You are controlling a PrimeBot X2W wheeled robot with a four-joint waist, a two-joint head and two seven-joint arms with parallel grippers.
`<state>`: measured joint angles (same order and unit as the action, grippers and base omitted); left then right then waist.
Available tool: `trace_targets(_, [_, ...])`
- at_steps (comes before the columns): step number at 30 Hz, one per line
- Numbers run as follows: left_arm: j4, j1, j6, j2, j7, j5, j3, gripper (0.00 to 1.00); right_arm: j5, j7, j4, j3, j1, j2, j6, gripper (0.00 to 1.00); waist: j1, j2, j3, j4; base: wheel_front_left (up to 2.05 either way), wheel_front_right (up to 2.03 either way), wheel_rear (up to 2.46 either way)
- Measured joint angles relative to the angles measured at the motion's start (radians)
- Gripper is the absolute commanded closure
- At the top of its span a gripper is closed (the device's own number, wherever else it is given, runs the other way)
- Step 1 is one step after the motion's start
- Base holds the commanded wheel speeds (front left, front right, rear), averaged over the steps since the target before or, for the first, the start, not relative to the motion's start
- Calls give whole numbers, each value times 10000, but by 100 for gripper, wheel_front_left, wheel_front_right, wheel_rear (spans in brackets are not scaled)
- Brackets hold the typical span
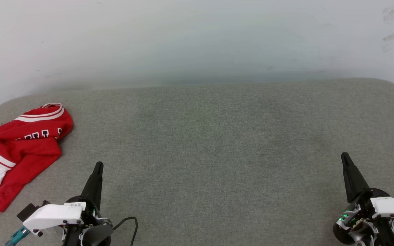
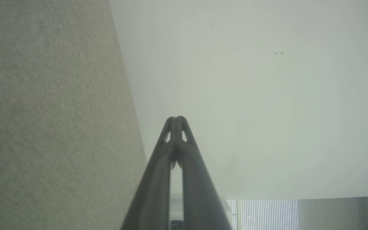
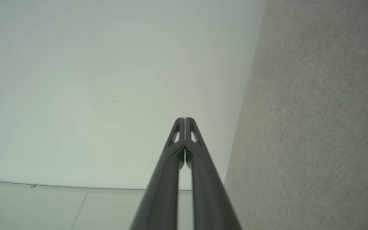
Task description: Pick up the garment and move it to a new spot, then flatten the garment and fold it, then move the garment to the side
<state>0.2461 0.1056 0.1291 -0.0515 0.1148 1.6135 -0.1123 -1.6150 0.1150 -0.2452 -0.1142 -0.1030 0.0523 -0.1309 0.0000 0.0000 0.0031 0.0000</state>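
Bright, flat, even light over the grey cushion (image 1: 217, 136); just a faint soft shadow hugging the garment (image 1: 19, 150). The wall (image 1: 197, 41) washes out pale, slightly greenish. The cushion's far edge bows. Up close, the left gripper's fingers (image 2: 155, 191) go blurry, possibly out of focus.

garment (image 1: 26, 150) cut by left edge, letters (image 1: 37, 135) half-hidden

Red garment (image 1: 22, 147), white-striped trim, on grey fabric surface (image 1: 217, 153).
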Motion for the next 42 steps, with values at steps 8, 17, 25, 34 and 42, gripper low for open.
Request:
trace_targets(8, [0, 0, 0, 0, 0, 0, 0, 100, 0, 0, 0, 0, 0, 0, 0, 100, 0, 0, 0, 0, 0, 0, 0])
trace_targets(17, [0, 0, 0, 2, 0, 0, 0, 100, 0, 0, 0, 0, 0, 0, 0, 100, 0, 0, 0, 0, 0, 0, 0])
trace_targets(25, [0, 0, 0, 2, -2, 0, 0, 100, 0, 0, 0, 0, 0, 0, 0, 100, 0, 0, 0, 0, 0, 0, 0])
trace_targets(34, [127, -69, -6, 13, -4, 2, 25, 0, -4, 0, -115, 8, 84, -6, 2, 0, 0, 0, 0, 0, 0, 0, 0])
trace_targets(42, [389, -514, -15, 48, -224, -79, 94, 0, 59, -205, -391, 157, 526, -27, 17, 0, 0, 0, 9, -6, 0, 0, 0])
